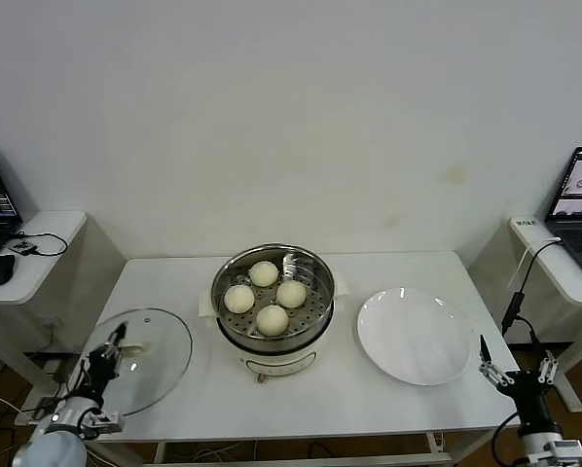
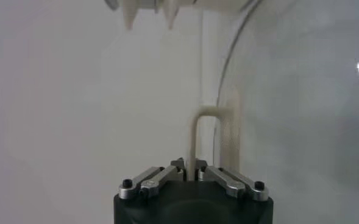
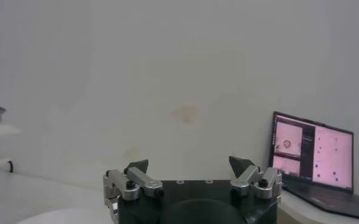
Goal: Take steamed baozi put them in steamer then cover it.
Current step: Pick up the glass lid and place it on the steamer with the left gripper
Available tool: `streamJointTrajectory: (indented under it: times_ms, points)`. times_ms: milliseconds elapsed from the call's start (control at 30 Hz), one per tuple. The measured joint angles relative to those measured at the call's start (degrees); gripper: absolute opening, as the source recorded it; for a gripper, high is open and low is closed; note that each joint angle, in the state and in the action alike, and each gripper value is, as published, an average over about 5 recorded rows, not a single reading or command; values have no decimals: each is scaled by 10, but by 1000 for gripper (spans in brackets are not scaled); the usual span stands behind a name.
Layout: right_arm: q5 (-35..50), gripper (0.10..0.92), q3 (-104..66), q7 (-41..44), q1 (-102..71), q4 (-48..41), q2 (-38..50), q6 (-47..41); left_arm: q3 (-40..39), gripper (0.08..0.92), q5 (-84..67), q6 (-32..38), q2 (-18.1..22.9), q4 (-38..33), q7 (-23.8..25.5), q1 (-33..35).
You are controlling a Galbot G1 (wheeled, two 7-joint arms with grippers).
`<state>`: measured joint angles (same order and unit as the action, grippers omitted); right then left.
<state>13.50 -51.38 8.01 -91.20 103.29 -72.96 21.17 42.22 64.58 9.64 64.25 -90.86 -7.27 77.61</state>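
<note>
Four steamed baozi (image 1: pixel 265 296) sit inside steamer (image 1: pixel 235 327), centre of white surface (image 1: pixel 388 409), uncovered. Glass lid (image 1: pixel 160 365) lies flat at near-left of surface, well apart from steamer. Left gripper (image 1: pixel 112 347) over lid, clenched on cream lid handle (image 2: pixel 199 128); fingers (image 2: pixel 219 175) pinch handle loop. White plate (image 1: pixel 414 335) right of steamer, bare. Right gripper (image 1: pixel 513 371) parked off near-right corner, released, touching nothing. Laptop (image 3: pixel 313 150) on far-right side table.

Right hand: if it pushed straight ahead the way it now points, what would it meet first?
Judging from its wrist view, the open right hand faces only the bare wall; nothing stands between. The laptop lies off to one side of that line. Depth is unclear.
</note>
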Motion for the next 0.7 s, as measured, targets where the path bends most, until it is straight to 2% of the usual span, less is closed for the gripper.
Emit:
streamJointTrajectory:
  times_ms: [400,700]
  points:
    - [0,823,9,2,1,-1,-3,-1,15,156,-66,-69,-61,-120,63,-14]
    - [-10,823,18,2,-6,10,-14,1,-35,156,-119,-134,-102,-197,115,-35]
